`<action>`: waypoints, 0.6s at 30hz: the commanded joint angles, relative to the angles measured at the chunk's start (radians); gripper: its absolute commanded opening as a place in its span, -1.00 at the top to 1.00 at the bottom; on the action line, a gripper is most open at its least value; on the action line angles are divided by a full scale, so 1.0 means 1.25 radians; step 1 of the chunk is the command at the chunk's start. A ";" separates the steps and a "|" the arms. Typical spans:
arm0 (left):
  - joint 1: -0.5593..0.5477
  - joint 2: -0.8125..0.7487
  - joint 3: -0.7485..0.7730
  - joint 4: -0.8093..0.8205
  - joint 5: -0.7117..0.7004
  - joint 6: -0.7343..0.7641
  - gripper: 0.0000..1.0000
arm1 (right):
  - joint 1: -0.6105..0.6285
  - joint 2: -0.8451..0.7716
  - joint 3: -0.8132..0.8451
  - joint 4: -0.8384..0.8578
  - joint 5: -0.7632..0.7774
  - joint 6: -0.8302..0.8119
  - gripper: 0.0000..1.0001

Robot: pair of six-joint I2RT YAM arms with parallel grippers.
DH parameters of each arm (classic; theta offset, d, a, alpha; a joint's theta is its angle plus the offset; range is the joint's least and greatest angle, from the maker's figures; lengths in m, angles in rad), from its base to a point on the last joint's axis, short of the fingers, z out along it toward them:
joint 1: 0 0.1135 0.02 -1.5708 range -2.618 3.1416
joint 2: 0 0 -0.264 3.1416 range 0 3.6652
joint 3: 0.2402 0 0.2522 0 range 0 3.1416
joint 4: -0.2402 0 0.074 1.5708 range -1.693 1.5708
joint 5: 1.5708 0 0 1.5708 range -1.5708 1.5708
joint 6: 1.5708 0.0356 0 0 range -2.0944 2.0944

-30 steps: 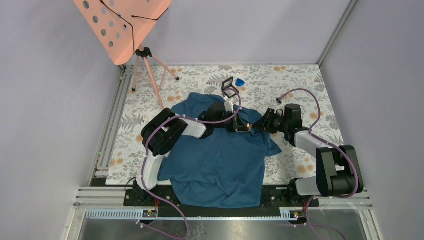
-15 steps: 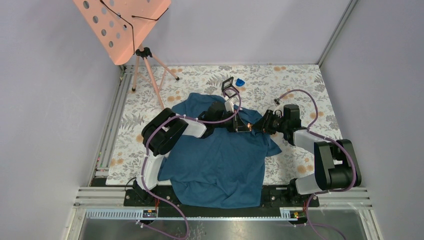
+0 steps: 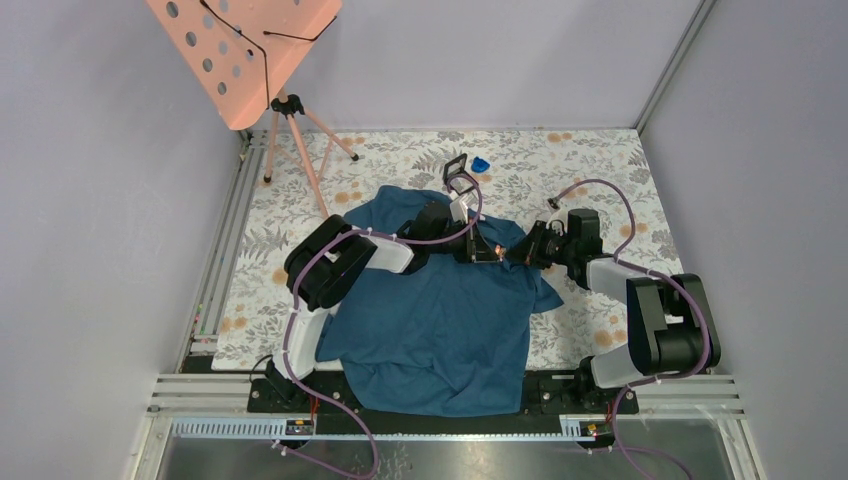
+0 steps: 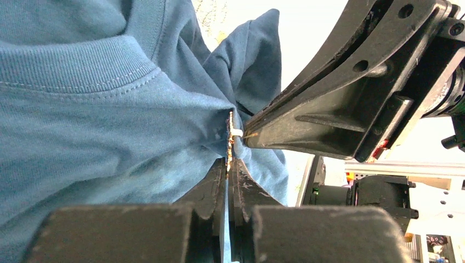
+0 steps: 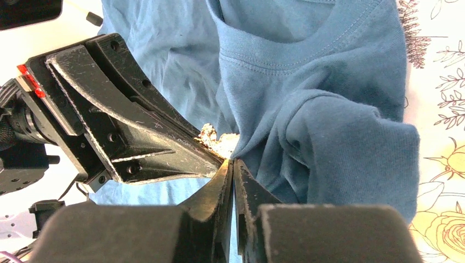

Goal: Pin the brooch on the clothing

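The clothing (image 3: 440, 320) is a dark teal T-shirt spread flat on the table. My two grippers meet tip to tip at its right shoulder. The left gripper (image 4: 229, 160) is shut on the brooch (image 4: 231, 131), a tiny gold-coloured ornament seen edge-on at its tips. In the right wrist view the brooch (image 5: 218, 141) sparkles just above the left gripper (image 5: 219, 159). My right gripper (image 5: 232, 163) is shut, its tips at a raised fold of the clothing (image 5: 329, 126) that tents toward them, right against the brooch. From above, the left gripper (image 3: 492, 252) and right gripper (image 3: 512, 254) almost touch.
A black square case (image 3: 457, 172) and a small blue object (image 3: 481, 163) lie just beyond the collar. A salmon music stand (image 3: 245, 55) on a tripod stands at the back left. Floral cloth (image 3: 600, 170) covers the table, with walls on three sides.
My right arm has shifted slightly left, bringing its gripper tip against the left gripper's tip. The left arm and the shirt have stayed put.
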 commanded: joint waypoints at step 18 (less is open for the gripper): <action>-0.001 0.011 0.053 0.013 0.040 -0.004 1.00 | 0.000 0.003 0.020 0.033 -0.049 -0.020 0.81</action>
